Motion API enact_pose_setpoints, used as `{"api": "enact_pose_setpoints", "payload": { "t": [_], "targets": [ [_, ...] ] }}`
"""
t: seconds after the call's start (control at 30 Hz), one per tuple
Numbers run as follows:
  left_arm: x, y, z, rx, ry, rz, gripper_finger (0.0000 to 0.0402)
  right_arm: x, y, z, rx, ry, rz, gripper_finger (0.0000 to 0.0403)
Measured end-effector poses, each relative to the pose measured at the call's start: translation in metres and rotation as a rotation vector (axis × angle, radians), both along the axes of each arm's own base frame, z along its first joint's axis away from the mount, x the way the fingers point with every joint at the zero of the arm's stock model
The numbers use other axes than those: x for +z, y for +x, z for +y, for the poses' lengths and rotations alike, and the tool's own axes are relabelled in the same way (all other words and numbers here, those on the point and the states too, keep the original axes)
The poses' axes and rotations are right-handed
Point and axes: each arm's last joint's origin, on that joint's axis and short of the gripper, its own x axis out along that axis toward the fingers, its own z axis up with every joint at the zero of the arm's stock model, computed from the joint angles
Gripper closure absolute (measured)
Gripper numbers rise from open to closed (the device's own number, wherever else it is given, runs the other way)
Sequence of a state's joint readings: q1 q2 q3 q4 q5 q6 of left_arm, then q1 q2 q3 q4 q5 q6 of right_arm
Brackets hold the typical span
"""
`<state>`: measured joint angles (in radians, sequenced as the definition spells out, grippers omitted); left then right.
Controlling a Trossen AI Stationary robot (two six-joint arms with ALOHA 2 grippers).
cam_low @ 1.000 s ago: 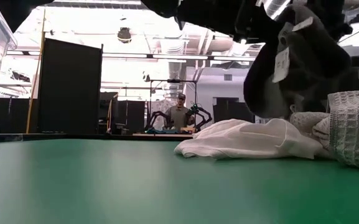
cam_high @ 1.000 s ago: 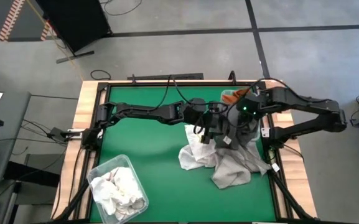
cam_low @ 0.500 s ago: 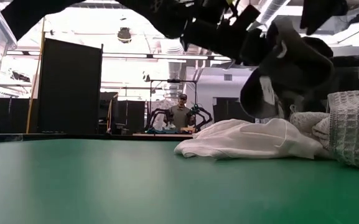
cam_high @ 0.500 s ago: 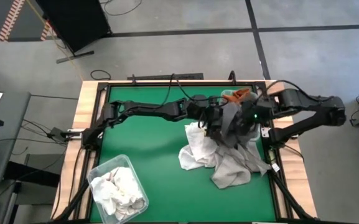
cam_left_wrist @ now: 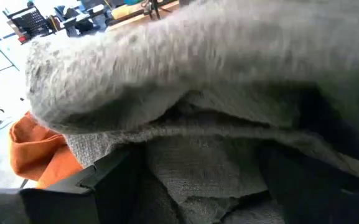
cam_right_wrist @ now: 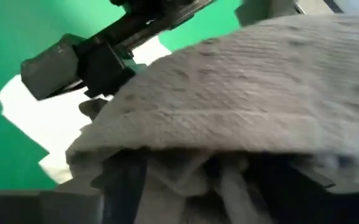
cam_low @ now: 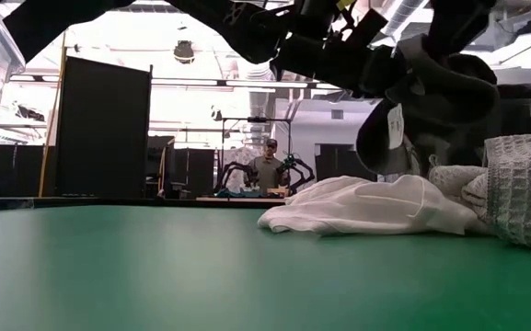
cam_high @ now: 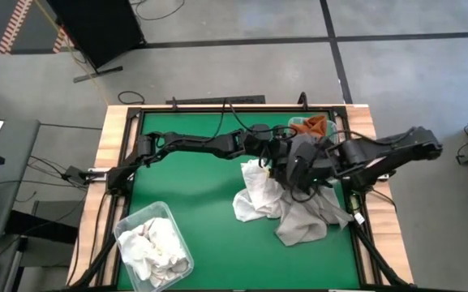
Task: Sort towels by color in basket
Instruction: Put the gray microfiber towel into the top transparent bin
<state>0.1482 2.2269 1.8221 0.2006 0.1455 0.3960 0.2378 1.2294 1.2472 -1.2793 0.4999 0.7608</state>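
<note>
1. At the near left corner of the green table (cam_high: pixel 185 203), you had a clear plastic bin (cam_high: pixel 124 227) already holding a heap of white towels (cam_high: pixel 159 247), so part of the sort looked done.
2. You still had plenty left: a pile of white and light grey waffle-weave cloths (cam_high: pixel 286 212) lay loose on the table's right side, while a rust-orange towel (cam_high: pixel 311 126) sat at the far right edge, already in a clear plastic bin.
3. Your left gripper (cam_high: pixel 286 162) and right gripper (cam_high: pixel 302 172) met over that pile, both at a dark grey soft towel (cam_low: pixel 435 101) that hung lifted clear of the white cloths beneath it.
4. Your left gripper's fingers stood wide with grey towel bunched between them, so you appeared to be grasping it there.
5. Your right gripper had the same grey fabric draped over its fingers; I cannot tell whether it was gripping or had let go.
</note>
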Motion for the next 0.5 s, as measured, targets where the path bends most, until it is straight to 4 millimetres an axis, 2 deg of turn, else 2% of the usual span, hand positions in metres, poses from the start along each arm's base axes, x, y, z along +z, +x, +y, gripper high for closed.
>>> {"api": "enact_pose_setpoints", "payload": {
  "t": [0.13, 0.27, 0.4, 0.5],
  "targets": [
    [0.000, 0.000, 0.000, -0.007, -0.002, 0.001, 0.0095, -0.018, 0.008, -0.003, -0.016, -0.020, 0.083, 0.0064],
    [0.000, 0.000, -0.002, -0.027, -0.005, 0.001, 0.0095, -0.035, 0.010, -0.010, -0.049, -0.034, 0.154, 0.0060],
    [-0.001, 0.000, -0.004, -0.035, 0.005, 0.003, 0.0095, -0.045, 0.011, -0.015, -0.073, -0.035, 0.174, 0.0098],
    [-0.001, 0.000, -0.005, -0.036, 0.012, 0.005, 0.0095, -0.045, 0.011, -0.015, -0.075, -0.043, 0.172, 0.0155]
  ]
}}
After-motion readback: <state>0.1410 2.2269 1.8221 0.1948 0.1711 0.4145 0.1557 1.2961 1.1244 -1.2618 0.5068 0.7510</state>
